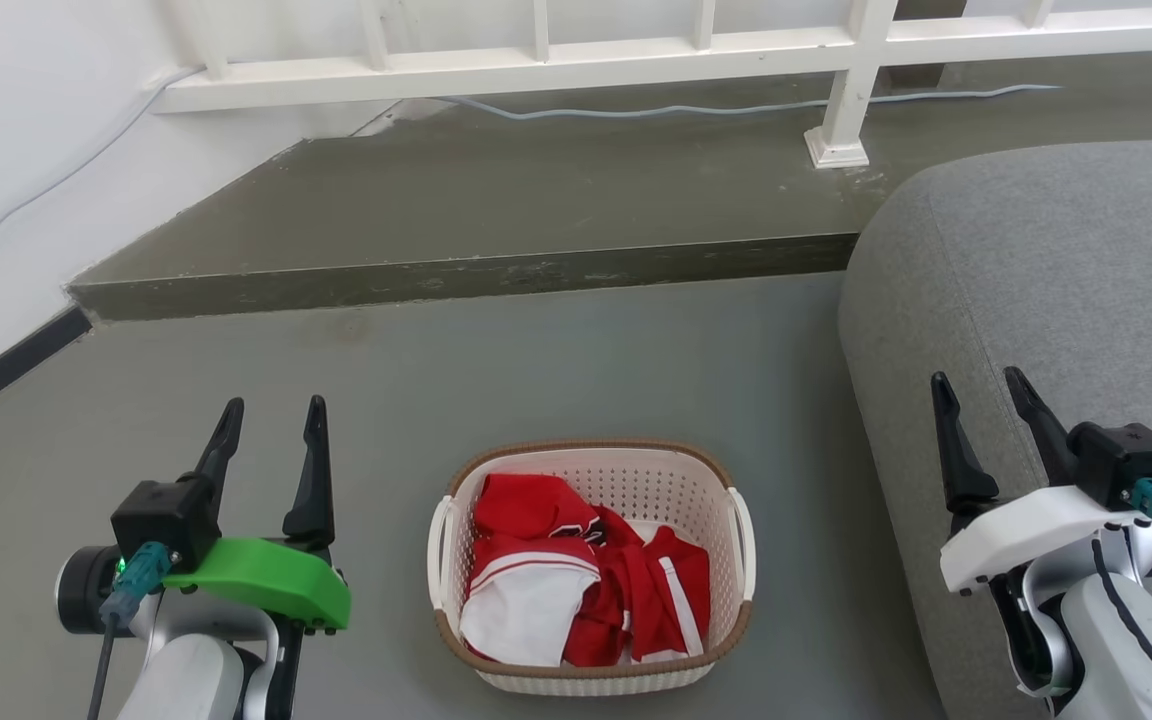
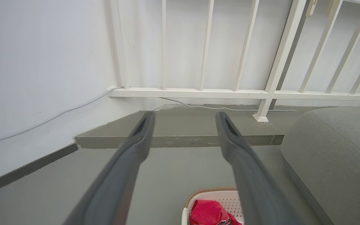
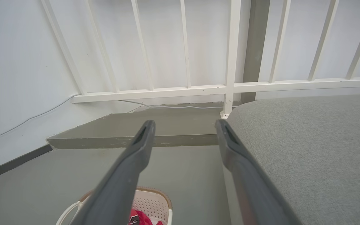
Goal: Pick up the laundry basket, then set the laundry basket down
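Left claw (image 1: 275, 404): spread wide, gripping nothing, tips aimed ahead at the step (image 1: 456, 272). Just as wide through its own wrist camera, left claw (image 2: 185, 114) framing bare floor (image 2: 173, 175) and the step edge.

Right claw (image 1: 974, 376): also spread wide and empty, hanging over the near edge of the sofa (image 1: 1036, 260). From its own wrist, right claw (image 3: 184, 122) with grey sofa cloth under and right of its right finger.

Basket (image 1: 586, 443): down on the floor, upright, between the two claws. To the right of the left claw, to the left of the right claw, a little nearer the robot than either pair of tips, touching neither. Brown rim on top, a white handle (image 1: 436, 545) on the side facing each claw. Inside, crumpled red and white clothes (image 1: 626, 585), lying below the rim.

From the left wrist, basket (image 2: 212, 189) low in the gap, close against the right finger and partly hidden by it. From the right wrist, basket (image 3: 153, 200) low and behind the left finger, peeking out on both sides of it.

Ahead of both claws, past the step: white railing (image 1: 536, 60) with a pale cable (image 1: 686, 108) along its foot. Left of the left claw: white wall (image 1: 16, 150).
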`<state>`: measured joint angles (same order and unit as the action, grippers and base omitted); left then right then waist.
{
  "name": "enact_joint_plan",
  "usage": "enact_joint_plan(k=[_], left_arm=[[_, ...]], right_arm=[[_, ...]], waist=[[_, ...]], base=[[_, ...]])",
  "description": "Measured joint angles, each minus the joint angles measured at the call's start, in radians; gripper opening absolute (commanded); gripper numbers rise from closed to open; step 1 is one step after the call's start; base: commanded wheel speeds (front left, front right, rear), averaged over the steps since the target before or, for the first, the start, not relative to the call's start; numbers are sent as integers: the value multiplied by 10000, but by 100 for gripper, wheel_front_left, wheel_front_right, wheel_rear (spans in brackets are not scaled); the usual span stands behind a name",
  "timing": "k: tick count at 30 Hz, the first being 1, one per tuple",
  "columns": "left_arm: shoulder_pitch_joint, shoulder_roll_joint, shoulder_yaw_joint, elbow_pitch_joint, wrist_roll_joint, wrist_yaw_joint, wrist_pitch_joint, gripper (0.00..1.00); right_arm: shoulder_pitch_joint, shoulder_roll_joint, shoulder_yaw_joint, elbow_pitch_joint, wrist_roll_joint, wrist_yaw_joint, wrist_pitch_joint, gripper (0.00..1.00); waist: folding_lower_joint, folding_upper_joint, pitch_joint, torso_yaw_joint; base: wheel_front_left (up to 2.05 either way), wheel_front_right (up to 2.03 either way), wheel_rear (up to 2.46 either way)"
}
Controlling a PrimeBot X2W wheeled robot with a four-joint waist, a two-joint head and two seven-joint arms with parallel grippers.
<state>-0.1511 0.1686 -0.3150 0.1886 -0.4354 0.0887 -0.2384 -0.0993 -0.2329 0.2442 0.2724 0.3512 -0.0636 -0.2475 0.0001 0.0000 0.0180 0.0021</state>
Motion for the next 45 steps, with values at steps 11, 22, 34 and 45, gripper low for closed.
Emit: enact_joint_plan(k=[11, 22, 34, 45], left_arm=[[-1, -4, 2, 136, 0, 29, 0, 100], [-2, -29, 0, 228, 2, 35, 0, 100], [-48, -31, -6, 56, 180, 81, 94, 100], [-825, -73, -31, -40, 171, 81, 322, 100]], right_arm=[[-6, 36, -27, 100, 0, 4, 0, 100], [-49, 59, -44, 146, 0, 15, 0, 100], [-314, 136, -71, 159, 15, 33, 0, 100], [-962, 142, -84, 132, 92, 109, 17, 100]], waist=[[0, 0, 24, -2], [0, 0, 51, 6], [-1, 0, 579, -13], [0, 0, 1723, -3]], base=[[0, 0, 0], [0, 0, 0], [0, 0, 0], [0, 0, 0]])
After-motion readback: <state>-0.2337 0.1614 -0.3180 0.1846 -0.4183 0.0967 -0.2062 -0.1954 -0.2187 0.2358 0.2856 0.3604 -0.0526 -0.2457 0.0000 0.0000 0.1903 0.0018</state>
